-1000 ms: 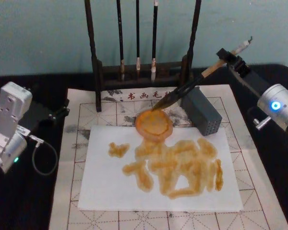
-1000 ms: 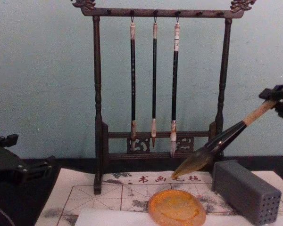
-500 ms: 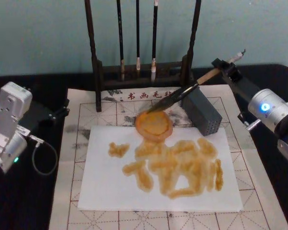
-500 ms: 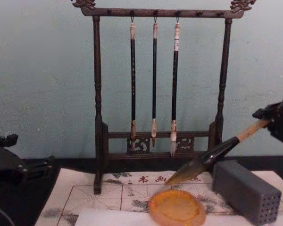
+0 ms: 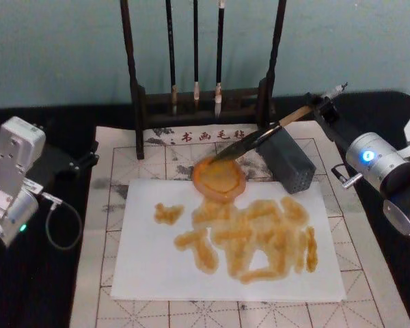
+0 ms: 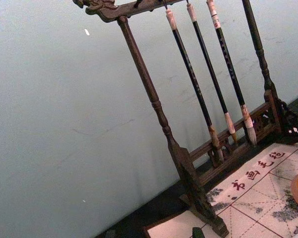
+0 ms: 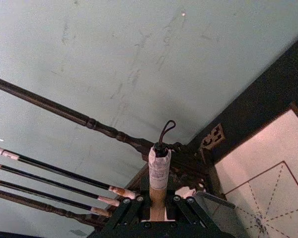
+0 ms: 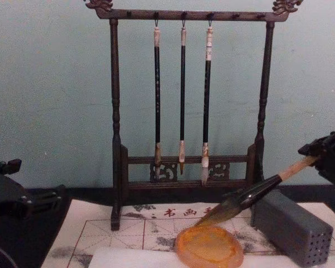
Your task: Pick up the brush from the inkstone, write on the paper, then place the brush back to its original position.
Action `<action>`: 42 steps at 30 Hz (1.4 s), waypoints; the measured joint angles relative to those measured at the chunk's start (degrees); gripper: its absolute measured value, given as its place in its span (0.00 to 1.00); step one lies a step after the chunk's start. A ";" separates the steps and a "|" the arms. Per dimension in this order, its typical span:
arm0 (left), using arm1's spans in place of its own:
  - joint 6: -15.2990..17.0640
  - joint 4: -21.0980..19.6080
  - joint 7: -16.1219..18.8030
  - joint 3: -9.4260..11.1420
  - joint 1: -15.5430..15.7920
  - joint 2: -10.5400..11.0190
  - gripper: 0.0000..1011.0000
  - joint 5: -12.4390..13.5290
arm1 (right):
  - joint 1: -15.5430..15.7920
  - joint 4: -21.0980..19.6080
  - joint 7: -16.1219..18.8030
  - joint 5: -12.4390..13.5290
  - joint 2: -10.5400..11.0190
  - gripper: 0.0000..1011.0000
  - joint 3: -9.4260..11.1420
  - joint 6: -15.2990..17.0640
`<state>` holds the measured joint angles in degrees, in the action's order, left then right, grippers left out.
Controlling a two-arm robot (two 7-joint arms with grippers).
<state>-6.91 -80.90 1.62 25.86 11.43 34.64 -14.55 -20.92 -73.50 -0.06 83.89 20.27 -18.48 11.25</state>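
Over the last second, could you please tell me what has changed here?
The right pincer, shut on the brush, moved down and lowered it, so the bristle tip now reaches the inkstone's far rim. The left pincer, the paper and the grey block stayed put.

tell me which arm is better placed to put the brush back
Right. The right gripper holds the brush by its upper handle, with the bristle tip at the far rim of the inkstone, so it likely needs only to lower and release. The left gripper sits off at the left edge of the mat.
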 joint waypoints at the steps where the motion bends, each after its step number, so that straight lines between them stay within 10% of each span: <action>1: 0.00 0.00 0.00 0.00 0.00 0.00 0.99 0.00 | -0.05 0.10 -0.10 0.07 -0.01 0.18 -0.11 -0.11; 42: 0.00 0.00 0.00 0.00 0.00 0.00 0.99 0.00 | -3.38 5.28 -1.80 4.05 0.07 0.18 -5.90 -3.13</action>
<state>-6.91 -80.90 1.62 25.86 11.43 34.65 -14.55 -24.30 -68.22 -1.86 87.94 20.35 -24.37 8.11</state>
